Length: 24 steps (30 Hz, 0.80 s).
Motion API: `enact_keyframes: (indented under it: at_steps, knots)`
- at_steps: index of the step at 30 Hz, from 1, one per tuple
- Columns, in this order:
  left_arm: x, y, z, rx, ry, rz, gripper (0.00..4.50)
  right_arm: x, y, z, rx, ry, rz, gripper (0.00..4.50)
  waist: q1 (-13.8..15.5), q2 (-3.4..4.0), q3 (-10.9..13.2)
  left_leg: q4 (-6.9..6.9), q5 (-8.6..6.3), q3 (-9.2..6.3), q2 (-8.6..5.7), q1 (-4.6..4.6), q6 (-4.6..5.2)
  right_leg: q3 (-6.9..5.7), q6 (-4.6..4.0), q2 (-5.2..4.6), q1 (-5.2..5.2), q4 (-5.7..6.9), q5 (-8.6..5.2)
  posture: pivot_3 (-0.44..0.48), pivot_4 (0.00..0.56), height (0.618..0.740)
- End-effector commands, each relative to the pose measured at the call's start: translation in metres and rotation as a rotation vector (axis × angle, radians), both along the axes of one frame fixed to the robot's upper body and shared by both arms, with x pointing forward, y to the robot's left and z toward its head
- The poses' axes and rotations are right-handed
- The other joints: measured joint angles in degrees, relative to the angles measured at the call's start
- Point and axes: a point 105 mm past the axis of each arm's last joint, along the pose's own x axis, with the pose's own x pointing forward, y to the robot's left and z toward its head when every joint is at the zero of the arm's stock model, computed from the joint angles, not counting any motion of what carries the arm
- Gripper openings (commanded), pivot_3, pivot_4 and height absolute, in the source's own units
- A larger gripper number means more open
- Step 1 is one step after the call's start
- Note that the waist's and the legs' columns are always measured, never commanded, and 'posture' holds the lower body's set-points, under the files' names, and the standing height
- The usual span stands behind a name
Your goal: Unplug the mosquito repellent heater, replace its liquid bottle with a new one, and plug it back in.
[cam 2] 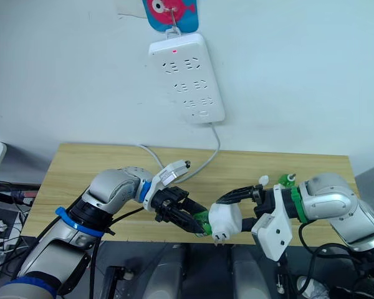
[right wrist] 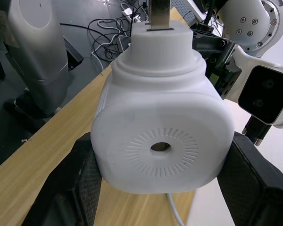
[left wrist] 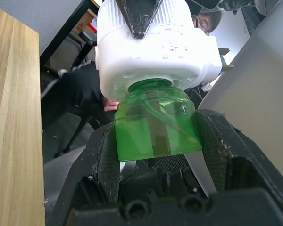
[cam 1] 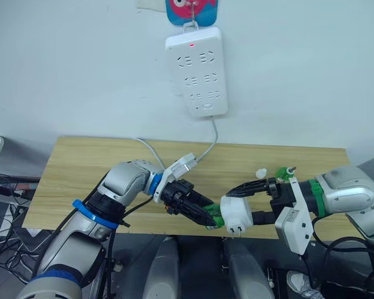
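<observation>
White plastic makes the body of the mosquito repellent heater [cam 1: 237, 215], which is unplugged and held in the air just off the front edge of the wooden surface [cam 1: 81, 174], between the two arms. The right hand [cam 1: 244, 200] grips the heater from two sides, its fingers closed on the white body, with the metal plug pins pointing down and away from the wall. This hold keeps the body steady so the other arm can work on the bottle.

Screwed into the side of the heater that faces the left arm sits its liquid bottle [left wrist: 153, 125], green and translucent, with the wick visible inside. The left hand [cam 1: 202, 215] is closed around this bottle, one black finger on each side. I judge this is the step of twisting the bottle; whether it is loose already I cannot tell.

Behind the heater, on the surface near the right wrist, stands a small green bottle [cam 1: 283, 174] with a bare neck, and a pointed white cap [cam 1: 260, 172] lies just beside it. It may be the new one, already uncapped, but I cannot be sure.

Higher up, well above the heater, the power strip [cam 1: 196, 71] hangs on the wall with a red light on, its sockets free for plugging back in.
</observation>
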Motion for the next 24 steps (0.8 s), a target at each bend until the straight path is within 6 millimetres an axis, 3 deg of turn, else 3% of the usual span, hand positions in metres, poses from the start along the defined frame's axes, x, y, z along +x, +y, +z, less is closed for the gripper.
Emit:
enact_keyframes:
  at_steps: [1, 2, 9, 12, 15, 19, 24]
  knots:
    - [-0.003, -0.004, -0.001, -0.015, -0.012, -0.036, 2.26, -0.007, 0.006, 0.015, 0.048, -0.056, 0.043, 2.95, -0.01, 0.00, 0.00, 0.00, 0.00, 0.01, 0.00, 0.00, 0.00, -0.01, 0.00, 0.00, 0.00, 0.00, 0.00, 0.107, 0.346, 0.740]
    - [-0.001, -0.004, -0.002, -0.017, -0.022, -0.028, 2.26, -0.007, 0.005, 0.015, 0.050, -0.053, 0.038, 2.95, 0.00, 0.00, 0.00, 0.00, 0.00, 0.01, 0.00, 0.00, 0.00, -0.01, -0.01, 0.00, 0.00, 0.01, 0.00, 0.107, 0.347, 0.740]
    - [0.012, -0.002, 0.008, -0.069, -0.173, 0.001, 4.48, -0.010, -0.016, 0.003, 0.013, 0.014, -0.080, 2.95, 0.20, 0.00, 0.00, 0.04, 0.00, -0.04, -0.05, 0.00, 0.01, 0.01, -0.01, -0.11, 0.00, 0.18, 0.00, 0.106, 0.347, 0.740]
    - [0.016, -0.004, 0.017, -0.098, -0.235, 0.019, 4.50, -0.011, -0.026, -0.003, -0.005, 0.063, -0.150, 2.95, 0.17, 0.00, 0.00, 0.07, 0.00, -0.05, -0.10, 0.00, 0.02, -0.02, -0.01, -0.31, 0.00, 0.23, 0.00, 0.105, 0.345, 0.740]
    - [0.019, -0.001, 0.025, -0.120, -0.378, 0.049, 4.50, -0.008, -0.043, -0.012, -0.001, 0.211, -0.336, 2.95, 0.16, 0.00, 0.00, 0.08, 0.00, -0.05, -0.10, 0.00, 0.03, 0.01, 0.00, -0.36, 0.00, 0.24, 0.00, 0.106, 0.347, 0.740]
    - [0.024, 0.000, 0.038, -0.216, -0.705, 0.175, 4.50, -0.006, -0.053, -0.004, 0.201, 0.627, -0.655, 2.95, -0.10, 0.00, -0.01, 0.06, 0.01, -0.05, -0.07, 0.04, 0.02, 0.11, -0.01, -0.47, 0.04, 0.26, 0.00, 0.113, 0.350, 0.740]
    - [0.025, 0.002, 0.048, -0.323, -1.076, 0.322, 4.50, 0.000, -0.045, 0.004, 0.417, 1.125, -0.908, 2.95, 0.09, -0.01, -0.01, 0.02, 0.01, -0.08, -0.04, 0.32, 0.02, 0.13, -0.02, -0.50, 0.33, 0.28, 0.01, 0.142, 0.348, 0.740]
